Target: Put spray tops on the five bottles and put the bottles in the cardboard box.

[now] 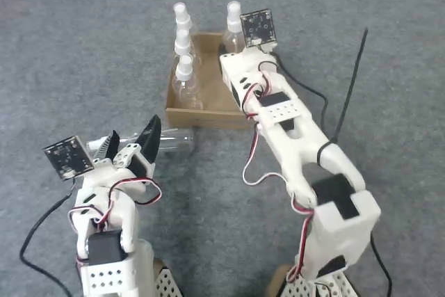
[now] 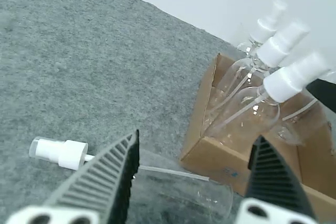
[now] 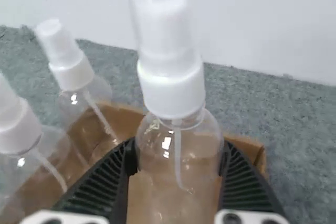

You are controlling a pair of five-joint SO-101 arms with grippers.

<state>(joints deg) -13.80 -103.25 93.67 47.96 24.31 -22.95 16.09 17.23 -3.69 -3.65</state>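
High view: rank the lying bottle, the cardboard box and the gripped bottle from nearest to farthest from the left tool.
1. lying bottle, on the carpet beside the left tool.
2. cardboard box, beyond it.
3. gripped bottle, in the right tool at the box's far corner.

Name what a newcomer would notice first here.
The right end effector grips a capped bottle at the far corner of the cardboard box; three other bottles stand inside. Before the box, the open left end effector hangs over a fifth bottle lying on the carpet.
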